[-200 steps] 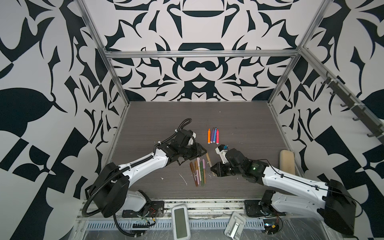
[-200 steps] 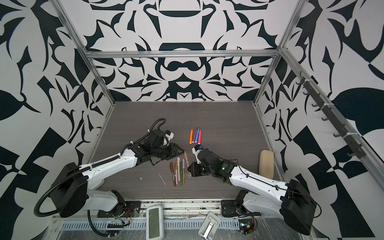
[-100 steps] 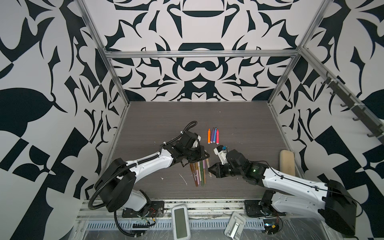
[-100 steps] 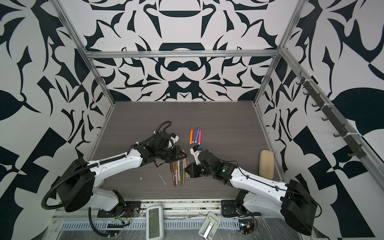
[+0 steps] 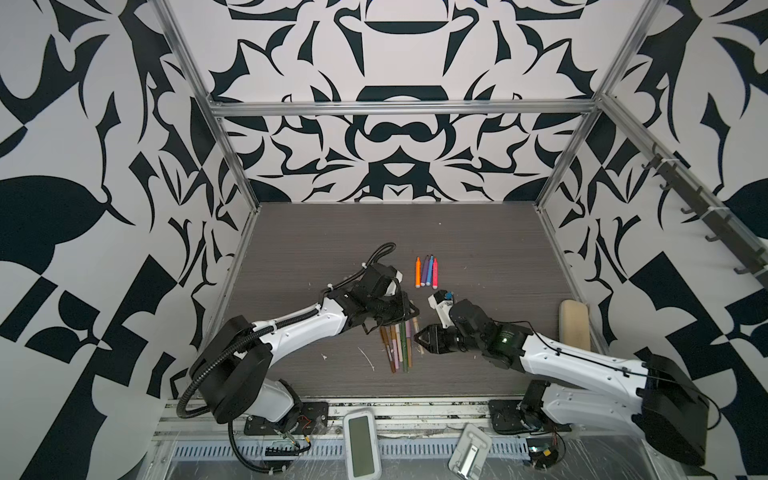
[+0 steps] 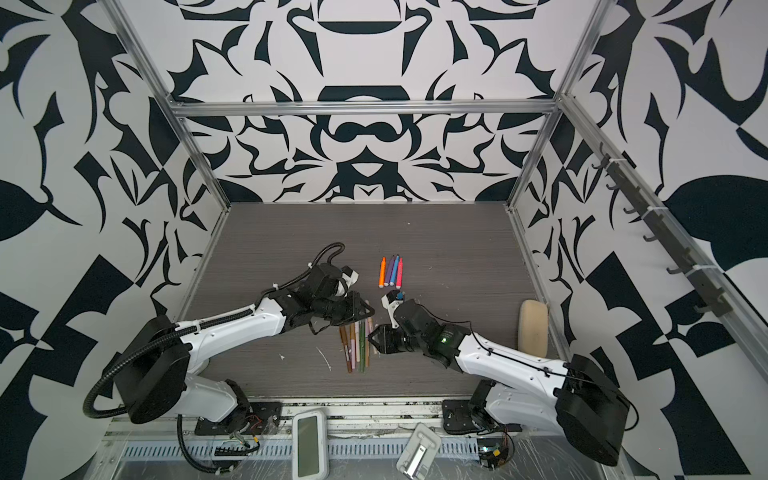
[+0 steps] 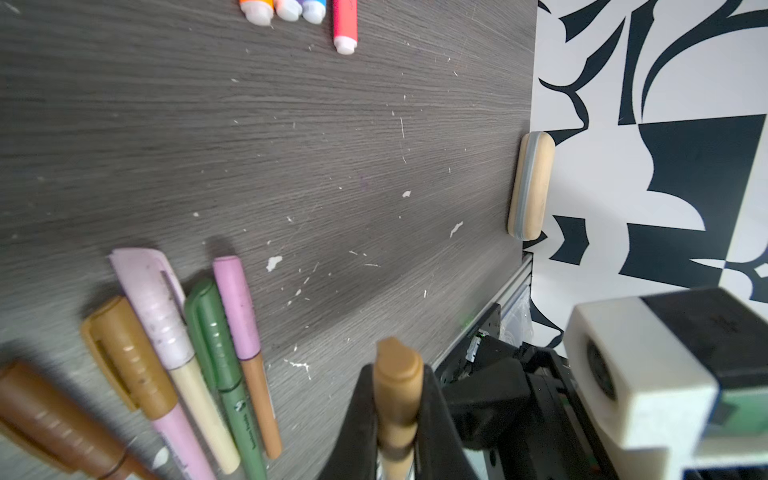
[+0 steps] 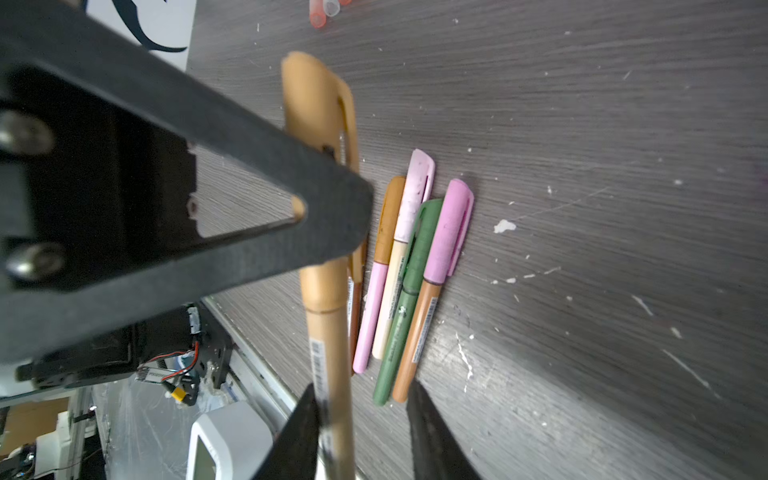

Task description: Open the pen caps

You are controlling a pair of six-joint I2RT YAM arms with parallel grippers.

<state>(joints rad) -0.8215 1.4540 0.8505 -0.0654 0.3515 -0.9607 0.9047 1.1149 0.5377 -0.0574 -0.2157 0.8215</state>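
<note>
A gold pen hangs between my two grippers above the table. My left gripper (image 7: 398, 382) is shut on its gold cap (image 7: 395, 361), which sticks out past the fingertips. In the right wrist view the barrel (image 8: 328, 353) leans against one finger of my right gripper (image 8: 361, 390), whose jaws stand open with a gap to the other finger. Both grippers meet tip to tip in both top views, left gripper (image 5: 409, 318) and right gripper (image 5: 417, 338). Several capped muted pens (image 5: 397, 345) (image 8: 411, 270) lie side by side below. Several bright pens (image 5: 426, 271) (image 6: 390, 272) lie farther back. Translucent pinkish pen caps (image 8: 322, 12) show at the edge of the right wrist view.
A beige rounded block (image 5: 574, 324) (image 7: 532, 183) leans at the right wall. A white device (image 5: 361, 440) and a small stand (image 5: 467, 455) sit on the front rail. White flecks dot the dark wood table (image 5: 332, 249).
My left gripper has moved right to the gold pen and shut on its cap. My right gripper, which was shut on the barrel, has opened its jaws.
</note>
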